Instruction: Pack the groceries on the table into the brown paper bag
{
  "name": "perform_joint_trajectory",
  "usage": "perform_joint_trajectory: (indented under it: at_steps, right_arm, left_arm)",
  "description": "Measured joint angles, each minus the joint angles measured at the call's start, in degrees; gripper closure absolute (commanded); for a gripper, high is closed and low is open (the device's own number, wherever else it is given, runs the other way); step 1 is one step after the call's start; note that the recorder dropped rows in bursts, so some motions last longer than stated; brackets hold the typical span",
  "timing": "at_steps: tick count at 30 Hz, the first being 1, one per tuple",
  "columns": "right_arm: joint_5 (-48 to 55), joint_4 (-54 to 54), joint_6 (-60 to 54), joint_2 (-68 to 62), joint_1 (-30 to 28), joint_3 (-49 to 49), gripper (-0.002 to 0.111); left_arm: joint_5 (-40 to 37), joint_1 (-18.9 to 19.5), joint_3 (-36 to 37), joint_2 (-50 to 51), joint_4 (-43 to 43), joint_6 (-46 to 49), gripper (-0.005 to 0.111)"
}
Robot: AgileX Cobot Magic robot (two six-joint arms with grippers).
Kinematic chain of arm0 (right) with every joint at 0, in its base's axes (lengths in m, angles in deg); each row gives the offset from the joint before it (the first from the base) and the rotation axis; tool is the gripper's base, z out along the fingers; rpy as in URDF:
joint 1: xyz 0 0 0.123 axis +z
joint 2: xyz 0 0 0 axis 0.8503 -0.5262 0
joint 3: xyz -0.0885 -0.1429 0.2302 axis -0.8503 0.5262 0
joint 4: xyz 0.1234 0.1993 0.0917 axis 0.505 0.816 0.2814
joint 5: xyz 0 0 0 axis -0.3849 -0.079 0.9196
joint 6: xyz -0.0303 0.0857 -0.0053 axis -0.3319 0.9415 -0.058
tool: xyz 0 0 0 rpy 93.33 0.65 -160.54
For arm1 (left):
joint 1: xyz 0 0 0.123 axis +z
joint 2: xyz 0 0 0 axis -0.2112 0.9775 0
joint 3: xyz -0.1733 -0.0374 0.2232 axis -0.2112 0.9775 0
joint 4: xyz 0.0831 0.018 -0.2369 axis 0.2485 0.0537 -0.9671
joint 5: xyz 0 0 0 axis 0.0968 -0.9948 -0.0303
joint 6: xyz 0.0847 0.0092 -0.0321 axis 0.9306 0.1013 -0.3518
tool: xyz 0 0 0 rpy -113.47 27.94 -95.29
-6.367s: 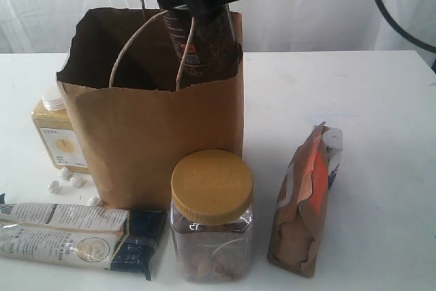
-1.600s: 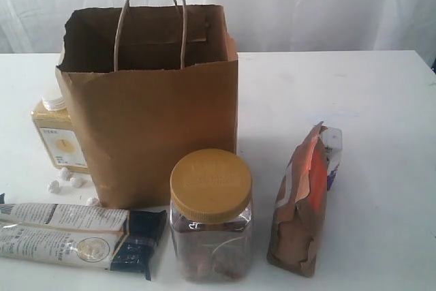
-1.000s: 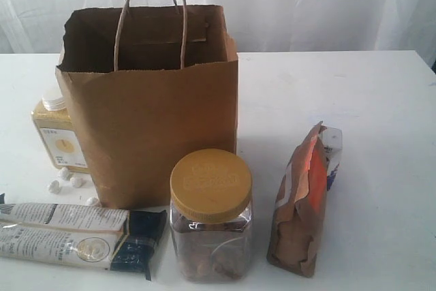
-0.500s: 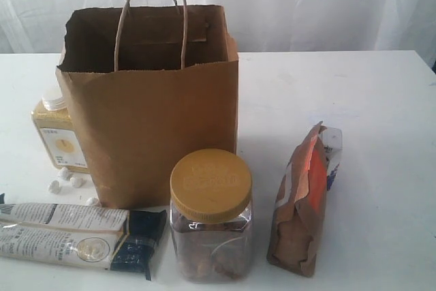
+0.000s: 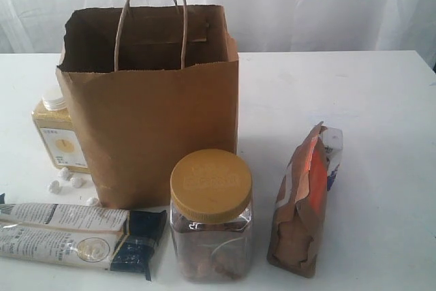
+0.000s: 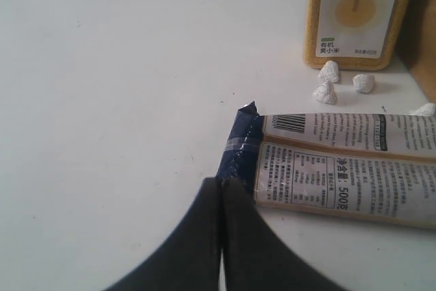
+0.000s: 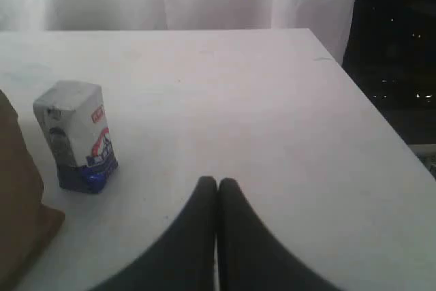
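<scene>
Change: the arm that held the can over the bag [image 5: 163, 134] a few seconds back is out of the exterior view now. The can is gone too: not on the table [image 5: 368, 93], not in either wrist view. From here the bag mouth shows only a dark interior, so I can't confirm, but my read is the can is inside. Nothing on the table has moved over the last second or so.

Grippers:
- Left gripper [image 6: 221, 187]: fingers pressed together with nothing between them. The tips are well above the table, some way off the packet [image 6: 340, 168].
- Right gripper [image 7: 217, 183]: also closed and empty, over bare table. The carton [image 7: 76, 135] is near but apart.

Still out on the table:
- jar [image 5: 210, 216], upright in front of the bag
- pouch [image 5: 303, 202], standing to the jar's right, with the carton behind it
- bottle [image 5: 60, 138], just beside the bag's left side
- packet, flat in front of the bottle
- a few small white lumps [image 6: 329, 86] by the bottle; can't tell what they are

So probably one item in and five to go. The left gripper is best placed for the packet but has to open first. The bag is upright with its mouth open. The near handle stands over the opening and could snag on the way in.
</scene>
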State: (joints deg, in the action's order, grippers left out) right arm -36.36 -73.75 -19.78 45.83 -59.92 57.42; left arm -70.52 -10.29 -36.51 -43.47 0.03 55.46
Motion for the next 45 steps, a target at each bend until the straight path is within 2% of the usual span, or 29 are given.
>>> perform_joint_trajectory:
  at_steps: [25, 28, 32, 39, 42, 45]
  right_arm:
    - [1.7, -1.0, -0.5, 0.0, 0.0, 0.0, 0.108]
    - [1.7, -1.0, -0.5, 0.0, 0.0, 0.0, 0.108]
    - [1.7, -1.0, -0.5, 0.0, 0.0, 0.0, 0.108]
    - [1.7, -1.0, -0.5, 0.0, 0.0, 0.0, 0.108]
    - [1.7, -1.0, -0.5, 0.0, 0.0, 0.0, 0.108]
    - [1.7, -1.0, -0.5, 0.0, 0.0, 0.0, 0.108]
  left_arm:
    - [0.0, 0.0, 0.0, 0.0, 0.0, 0.0, 0.107]
    - [0.3, 0.0, 0.0, 0.0, 4.1, 2.9, 0.107]
    - [3.4, 0.0, 0.0, 0.0, 12.0, 8.0, 0.107]
    - [11.5, 0.0, 0.0, 0.0, 14.3, 9.5, 0.107]
    - [19.2, 0.0, 0.0, 0.0, 12.3, 3.8, 0.107]
    - [29.1, 0.0, 0.0, 0.0, 9.1, -11.0, 0.107]
